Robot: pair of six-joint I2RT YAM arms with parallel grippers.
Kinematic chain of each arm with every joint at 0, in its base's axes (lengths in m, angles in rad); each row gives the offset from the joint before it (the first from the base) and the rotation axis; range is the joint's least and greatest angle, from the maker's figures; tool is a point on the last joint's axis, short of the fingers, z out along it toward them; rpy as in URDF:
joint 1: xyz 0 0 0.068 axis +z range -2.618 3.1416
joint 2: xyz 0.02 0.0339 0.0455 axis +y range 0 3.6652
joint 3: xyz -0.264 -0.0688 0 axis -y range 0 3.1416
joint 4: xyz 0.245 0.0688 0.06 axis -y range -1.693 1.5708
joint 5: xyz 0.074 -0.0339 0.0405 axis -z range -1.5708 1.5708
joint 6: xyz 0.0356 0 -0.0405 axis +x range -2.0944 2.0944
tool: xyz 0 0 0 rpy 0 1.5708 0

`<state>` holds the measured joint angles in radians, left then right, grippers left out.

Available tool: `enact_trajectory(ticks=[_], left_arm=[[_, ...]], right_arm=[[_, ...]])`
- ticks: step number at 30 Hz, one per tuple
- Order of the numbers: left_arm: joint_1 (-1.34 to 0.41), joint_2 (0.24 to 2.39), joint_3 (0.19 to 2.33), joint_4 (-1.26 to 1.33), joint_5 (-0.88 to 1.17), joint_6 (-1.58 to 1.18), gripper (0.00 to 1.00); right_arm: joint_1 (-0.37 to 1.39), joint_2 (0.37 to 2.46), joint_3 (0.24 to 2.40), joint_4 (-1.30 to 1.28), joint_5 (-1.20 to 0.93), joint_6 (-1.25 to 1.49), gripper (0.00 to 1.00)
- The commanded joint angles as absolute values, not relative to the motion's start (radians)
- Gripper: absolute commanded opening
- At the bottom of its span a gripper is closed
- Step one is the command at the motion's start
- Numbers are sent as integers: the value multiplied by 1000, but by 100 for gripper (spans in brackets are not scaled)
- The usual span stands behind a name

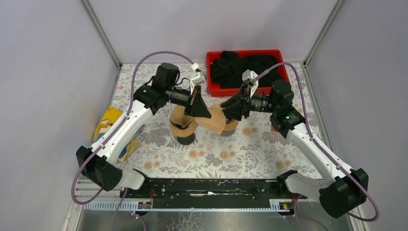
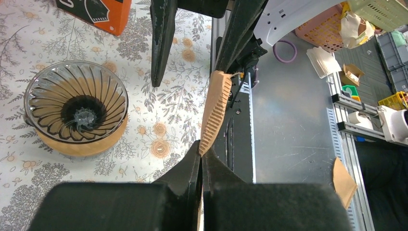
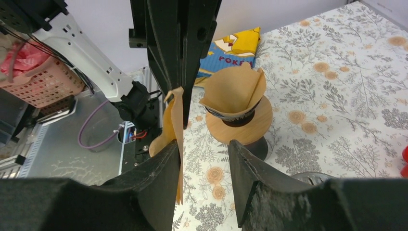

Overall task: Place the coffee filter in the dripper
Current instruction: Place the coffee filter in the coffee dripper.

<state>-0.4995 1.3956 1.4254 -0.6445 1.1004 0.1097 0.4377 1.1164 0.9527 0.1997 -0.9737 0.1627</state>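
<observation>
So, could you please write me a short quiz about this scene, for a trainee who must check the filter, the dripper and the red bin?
1. True or false: the left gripper has its jaws shut on the coffee filter.
2. What lies in the red bin? A: black cloth. B: white cups. C: metal spoons.
3. Fill the gap with one word: the glass dripper is ____.

Key: 1 true; 2 A; 3 empty.
</observation>
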Motion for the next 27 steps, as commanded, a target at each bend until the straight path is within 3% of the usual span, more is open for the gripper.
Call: enact_trajectory(ticks=[1, 27], left_arm=[[-511, 1403, 1447, -596, 1143, 99, 4], [-514, 1353, 1352, -341, 1148, -71, 0]], right_arm=[[444, 1125, 960, 363, -1034, 254, 48], [459, 1184, 912, 446, -1066, 307, 40]])
